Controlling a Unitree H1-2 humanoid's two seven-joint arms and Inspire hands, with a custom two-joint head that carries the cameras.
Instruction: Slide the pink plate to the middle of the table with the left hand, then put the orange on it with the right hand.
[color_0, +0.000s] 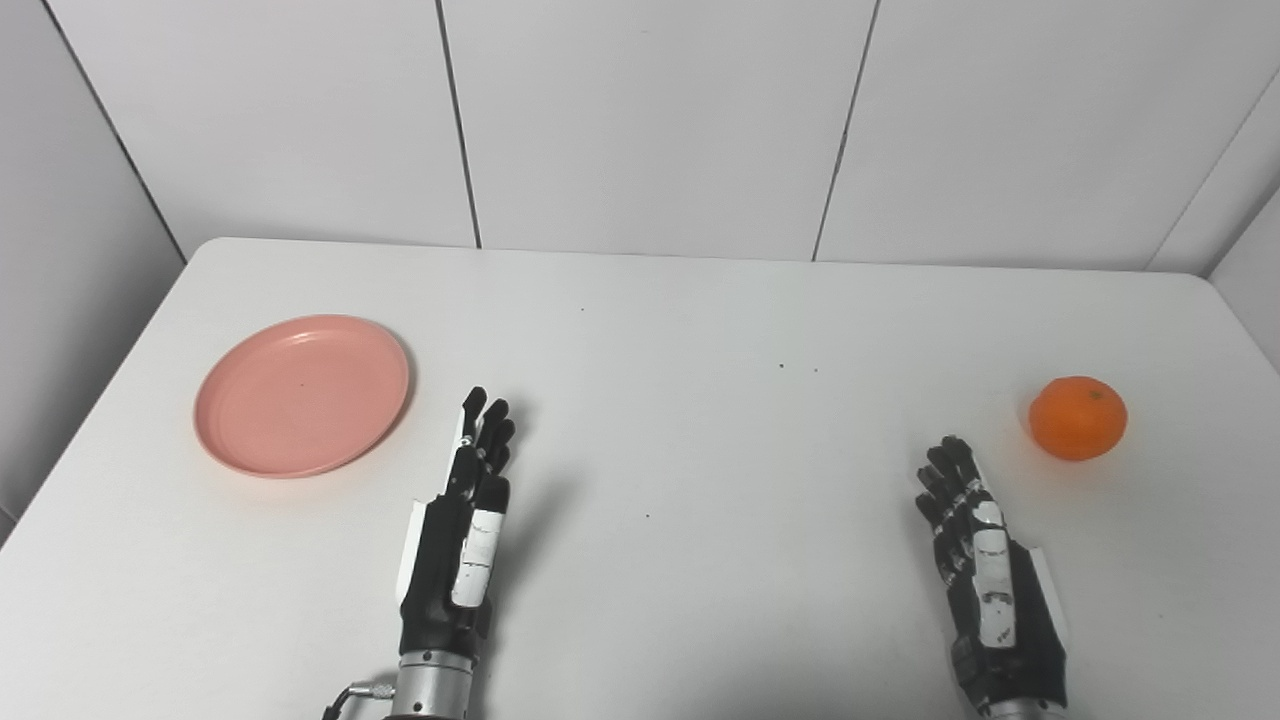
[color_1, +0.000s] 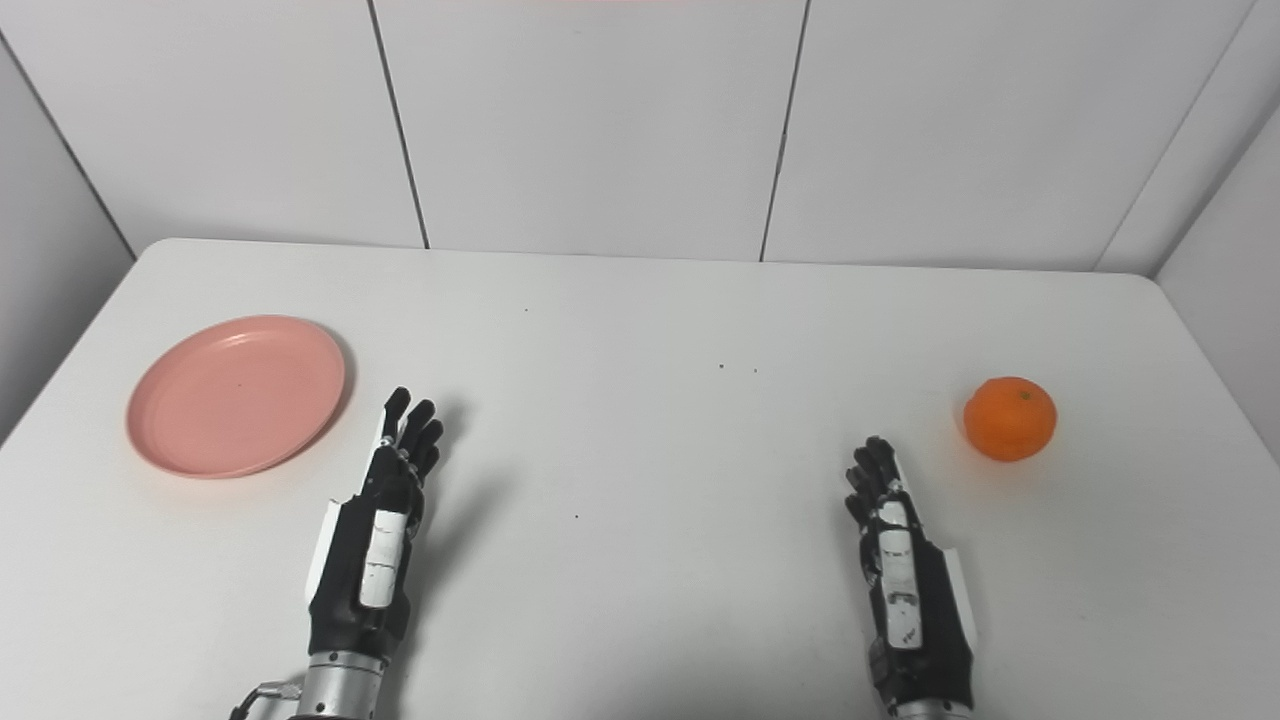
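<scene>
A round pink plate (color_0: 302, 394) lies flat on the white table (color_0: 700, 330), at its left side. Just right of the plate and a little nearer to me, my left hand (color_0: 463, 530) hovers edge-on with its fingers straight, open and holding nothing; a small gap separates it from the plate's rim. An orange (color_0: 1078, 417) sits on the table at the far right. My right hand (color_0: 975, 545) is left of the orange and nearer to me, also open with its fingers stretched out, not touching the fruit.
White wall panels (color_0: 650, 120) rise right behind the table's far edge and close in on both sides. A few tiny dark specks (color_0: 780, 367) dot the tabletop between the plate and the orange.
</scene>
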